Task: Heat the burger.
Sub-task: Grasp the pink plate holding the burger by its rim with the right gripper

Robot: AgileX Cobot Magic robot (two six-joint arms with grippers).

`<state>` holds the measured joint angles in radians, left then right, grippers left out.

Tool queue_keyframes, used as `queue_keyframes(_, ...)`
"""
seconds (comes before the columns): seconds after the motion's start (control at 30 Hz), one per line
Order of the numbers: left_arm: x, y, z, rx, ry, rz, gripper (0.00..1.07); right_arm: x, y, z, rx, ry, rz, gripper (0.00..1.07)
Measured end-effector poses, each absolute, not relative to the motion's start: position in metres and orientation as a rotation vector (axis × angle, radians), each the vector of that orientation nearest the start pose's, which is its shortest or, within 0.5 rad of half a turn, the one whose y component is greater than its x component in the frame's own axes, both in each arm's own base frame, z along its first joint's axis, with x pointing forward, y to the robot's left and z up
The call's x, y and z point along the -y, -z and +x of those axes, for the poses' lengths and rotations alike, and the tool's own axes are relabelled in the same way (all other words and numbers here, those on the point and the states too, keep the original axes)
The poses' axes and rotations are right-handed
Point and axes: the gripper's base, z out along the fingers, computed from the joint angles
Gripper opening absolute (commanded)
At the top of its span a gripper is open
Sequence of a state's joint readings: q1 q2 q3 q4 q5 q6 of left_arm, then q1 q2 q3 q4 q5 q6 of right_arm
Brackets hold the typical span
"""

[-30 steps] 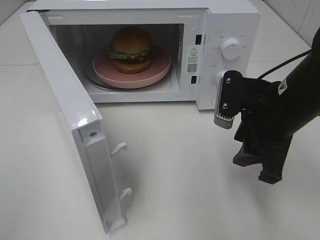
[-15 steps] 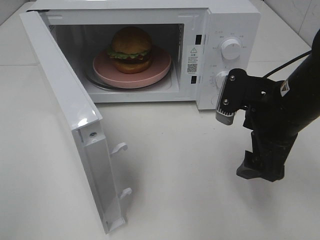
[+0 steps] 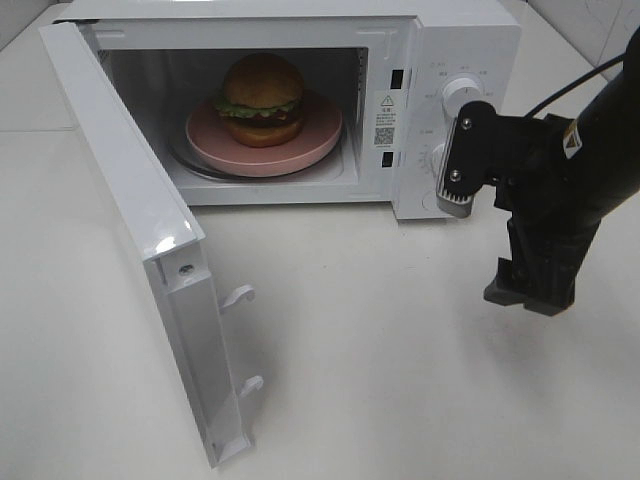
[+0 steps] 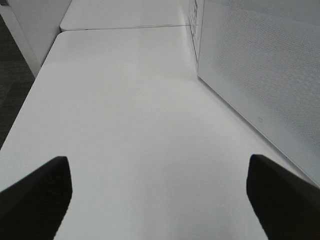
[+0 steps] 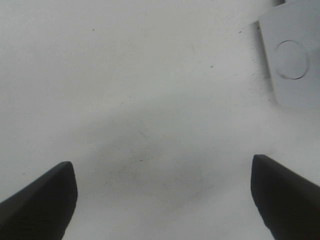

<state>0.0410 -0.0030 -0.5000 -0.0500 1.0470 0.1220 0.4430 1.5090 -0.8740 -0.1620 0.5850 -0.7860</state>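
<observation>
- The burger (image 3: 262, 97): glossy golden-brown top bun, green lettuce, brown bottom bun.
- Plate (image 3: 318, 135): plain pink.
- Microwave (image 3: 470, 35): white. Its door (image 4: 260, 65) shows a fine dotted mesh pattern.
- Bench (image 3: 380, 360): white, unpatterned.
- Right tool (image 5: 162, 192) and left tool (image 4: 157, 190): black.

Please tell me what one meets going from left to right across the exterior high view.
Open microwave door → burger inside the cavity → warning label → upper dial → right pincer, open and empty above the table.
</observation>
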Motion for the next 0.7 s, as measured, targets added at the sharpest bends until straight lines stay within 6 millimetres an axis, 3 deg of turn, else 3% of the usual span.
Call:
queue_keyframes(0.37, 0.004, -0.278, -0.005, -2.025, -0.043, 0.084, 0.89, -0.126, -0.245, 0.281, -1.953, 0.407, -1.712, 0.9)
queue_keyframes(0.7, 0.004, -0.278, -0.005, -2.025, -0.043, 0.084, 0.89, -0.156, -0.244, 0.296, -1.809, 0.448, -1.794, 0.88)
